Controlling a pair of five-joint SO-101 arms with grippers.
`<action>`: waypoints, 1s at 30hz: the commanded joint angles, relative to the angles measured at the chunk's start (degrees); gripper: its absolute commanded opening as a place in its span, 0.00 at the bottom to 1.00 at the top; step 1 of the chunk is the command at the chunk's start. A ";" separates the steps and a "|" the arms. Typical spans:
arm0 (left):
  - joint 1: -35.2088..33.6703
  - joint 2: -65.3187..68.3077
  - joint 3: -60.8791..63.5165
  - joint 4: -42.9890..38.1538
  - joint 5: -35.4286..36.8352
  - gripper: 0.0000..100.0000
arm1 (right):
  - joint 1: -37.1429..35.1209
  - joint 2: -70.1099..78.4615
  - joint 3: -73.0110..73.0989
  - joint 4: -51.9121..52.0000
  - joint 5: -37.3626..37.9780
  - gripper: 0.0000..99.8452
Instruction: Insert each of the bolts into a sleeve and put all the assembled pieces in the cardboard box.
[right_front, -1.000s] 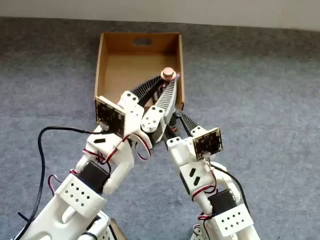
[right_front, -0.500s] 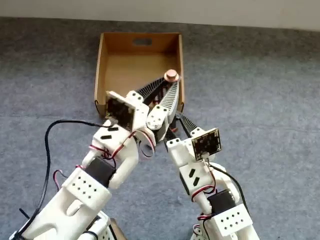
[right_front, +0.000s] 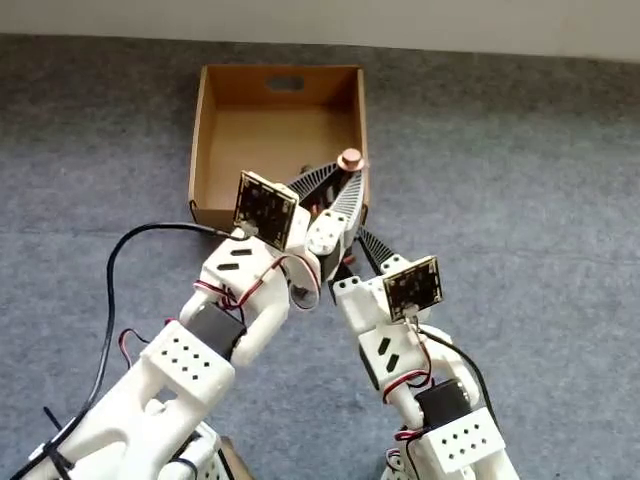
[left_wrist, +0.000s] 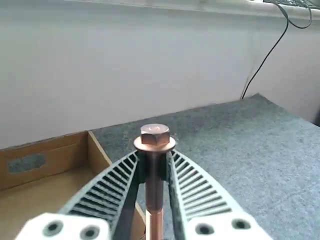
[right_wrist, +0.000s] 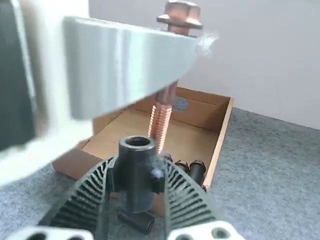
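- Copper bolt (left_wrist: 154, 185) hangs head-up, clenched just under its head by the left pincer (left_wrist: 155, 159), right by one side wall of the cardboard box (right_front: 200, 130).
- Black sleeve (right_wrist: 135, 150) stands upright, bore facing up, grasped by the right pincer (right_wrist: 139, 175) and sitting lower than the bolt.
- From the right wrist view the threaded tip looks just beside the bore and a touch behind it, not squarely over it. I can't tell the exact offset.
- First risk: a straight drop from here puts the tip on the sleeve's rim. The threads catch and the bolt tilts in its grip.
- Second risk: the hold is high on the bolt with a long shaft free below, so any sideways nudge could swing it off line.
- Third risk: a hard push drives the sleeve down through its grip and it falls to the grey surface (right_front: 500, 150), beside the loose sleeve (right_wrist: 137, 221) lying there.
- Fourth risk: both arms are crowded at the box wall. A bump could shove the box and the finished pieces (right_wrist: 182, 167) in its corner.
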 joint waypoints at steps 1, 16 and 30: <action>0.75 -0.31 -3.65 -1.41 -0.26 0.01 | 0.75 -0.75 -0.48 -1.27 0.35 0.01; 0.92 -12.62 -3.38 6.51 -0.26 0.01 | 0.75 -0.75 -0.40 -1.36 0.35 0.01; 5.76 -12.53 -2.42 6.59 -0.53 0.01 | 0.75 -0.75 -0.31 -1.36 0.35 0.01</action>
